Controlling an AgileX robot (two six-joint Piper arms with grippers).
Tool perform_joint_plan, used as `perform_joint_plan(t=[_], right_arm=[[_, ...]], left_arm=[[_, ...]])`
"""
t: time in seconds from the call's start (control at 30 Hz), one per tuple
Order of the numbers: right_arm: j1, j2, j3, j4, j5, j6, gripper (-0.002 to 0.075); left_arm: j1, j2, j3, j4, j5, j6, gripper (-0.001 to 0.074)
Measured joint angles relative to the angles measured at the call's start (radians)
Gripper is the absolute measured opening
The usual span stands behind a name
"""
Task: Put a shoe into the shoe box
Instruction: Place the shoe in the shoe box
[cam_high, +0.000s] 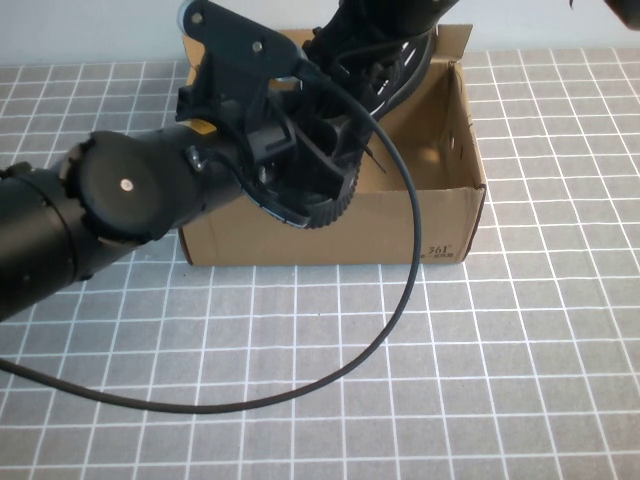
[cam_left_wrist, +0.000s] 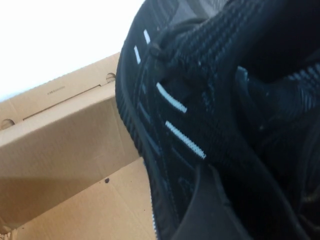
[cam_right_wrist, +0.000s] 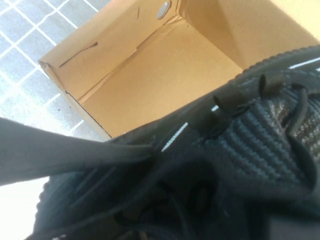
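Note:
The black knit shoe (cam_high: 385, 75) hangs tilted over the open brown shoe box (cam_high: 330, 235), its ribbed sole toward the front wall. My left gripper (cam_high: 310, 160) reaches in from the left and is shut on the lower end of the shoe. In the left wrist view the shoe (cam_left_wrist: 200, 100) with its white dashes fills the picture above the box (cam_left_wrist: 65, 145), at the left gripper (cam_left_wrist: 252, 195). My right gripper (cam_high: 385, 20) comes from the back and is shut on the shoe's upper end. The right wrist view shows the right gripper (cam_right_wrist: 243, 193), the shoe (cam_right_wrist: 260, 150) and the box floor (cam_right_wrist: 160, 75).
The box stands on a grey table with a white grid (cam_high: 520, 350). A black cable (cam_high: 400, 300) loops from the left arm down across the table in front of the box. The box's lid flap (cam_high: 455, 40) stands up at the back right.

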Motion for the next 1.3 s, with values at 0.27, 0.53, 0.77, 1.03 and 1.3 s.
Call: perform_joint_plan(t=[0.27,0.53,0.77,1.03,1.3], right_arm=[[0.0,0.002,0.0,0.0,0.002,0.0,0.0],[0.0,0.002,0.0,0.0,0.009,0.0,0.0],[0.0,0.002,0.0,0.0,0.013,0.0,0.0],[-0.003,0.002,0.0,0.022,0.013,0.0,0.0047],[-0.003,0.002,-0.006,0.042,-0.01,0.0,0.0252]], left_arm=[[0.0,0.009,0.0,-0.002,0.001,0.004,0.0323],[0.002,0.01,0.0,0.0,0.009,0.008,0.0106],[0.002,0.01,0.0,0.01,0.009,0.103,0.0033],[0.004,0.01,0.0,0.012,0.009,0.128,0.0031],[0.004,0.023,0.002,0.021,0.061,0.137,0.0026]])
